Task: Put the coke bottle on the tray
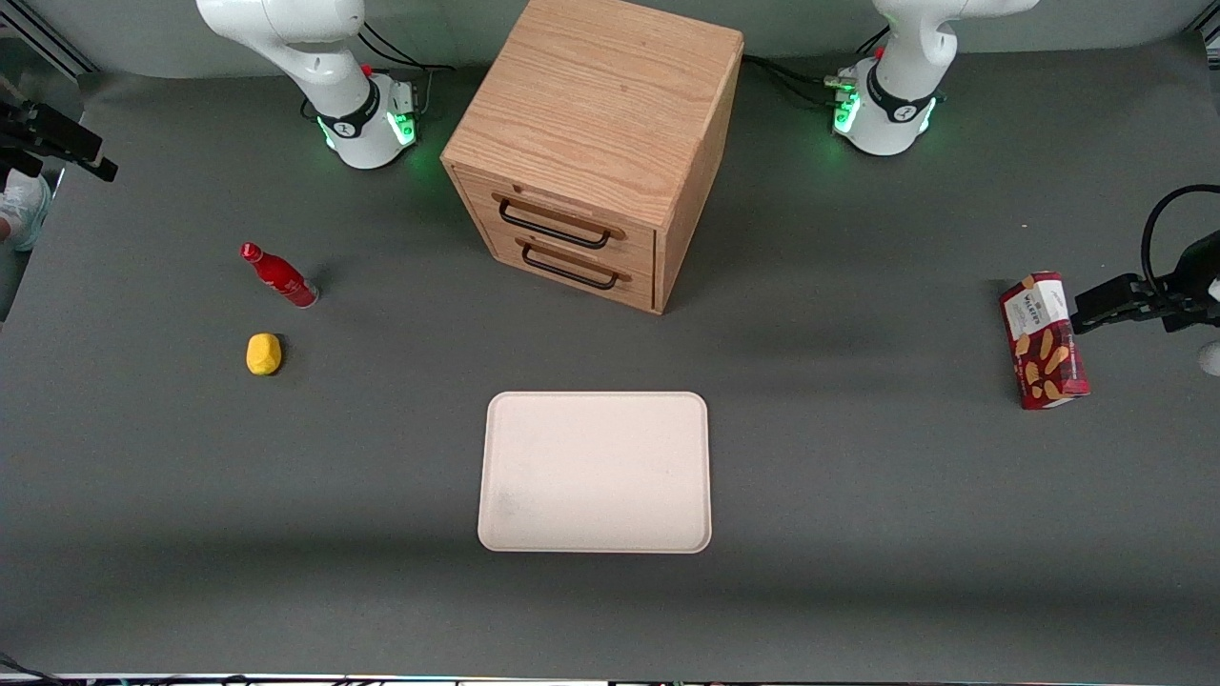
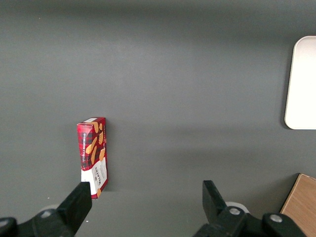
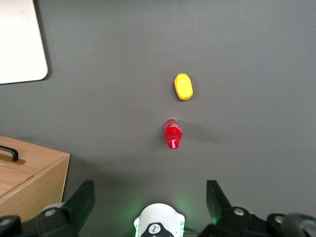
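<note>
Coke bottle (image 1: 278, 275) stood upright on the bench (image 1: 858, 534), near a lemon (image 1: 263, 353). The claw (image 3: 150, 197) hung spread above, empty. Tray (image 1: 596, 472) was well apart; a clumsy grip could topple the slim bottle.

Grey tabletop (image 1: 858, 495) carries: tray (image 1: 595, 473) lower centre, wooden drawer cabinet (image 1: 596, 143) upper centre, coke bottle (image 1: 279, 275) and yellow object (image 1: 263, 353) frame-left, snack box (image 1: 1044, 340) frame-right. Gripper (image 3: 150, 197), fingers spread, hangs high above the coke bottle.

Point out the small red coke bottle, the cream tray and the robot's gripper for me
Small slim red coke bottle (image 1: 281, 277), front view, on its body.
Large flat cream-pink tray (image 1: 596, 472), front view, on its bare floor.
Right arm's gripper (image 3: 150, 202), right wrist view, midway between its open fingertips, high above the bottle.
</note>
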Action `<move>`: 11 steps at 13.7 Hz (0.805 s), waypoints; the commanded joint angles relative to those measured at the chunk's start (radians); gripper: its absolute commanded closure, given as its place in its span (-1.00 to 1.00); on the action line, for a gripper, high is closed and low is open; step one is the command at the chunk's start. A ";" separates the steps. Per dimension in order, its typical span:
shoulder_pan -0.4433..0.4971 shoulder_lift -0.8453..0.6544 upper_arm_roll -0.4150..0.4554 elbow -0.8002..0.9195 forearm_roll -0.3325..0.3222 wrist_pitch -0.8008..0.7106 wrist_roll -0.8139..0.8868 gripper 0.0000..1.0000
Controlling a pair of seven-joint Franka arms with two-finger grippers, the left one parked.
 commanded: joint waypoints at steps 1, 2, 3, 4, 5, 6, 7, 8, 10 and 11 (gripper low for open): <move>0.005 -0.100 -0.004 -0.110 -0.035 0.008 0.003 -1.00; 0.005 -0.112 -0.004 -0.124 -0.036 0.008 0.003 -0.99; 0.007 -0.121 -0.004 -0.132 -0.042 0.008 0.003 -0.99; 0.008 -0.141 -0.004 -0.144 -0.050 0.008 0.001 -0.99; 0.008 -0.161 -0.004 -0.165 -0.053 0.008 0.001 -0.99; 0.008 -0.175 -0.004 -0.178 -0.053 0.008 0.001 -0.99; 0.008 -0.180 -0.005 -0.184 -0.053 0.008 0.001 -0.99; 0.008 -0.186 -0.011 -0.193 -0.053 0.008 0.001 -0.99; 0.008 -0.184 -0.016 -0.213 -0.053 0.018 0.001 -0.98; 0.008 -0.181 -0.018 -0.236 -0.053 0.035 0.001 -0.98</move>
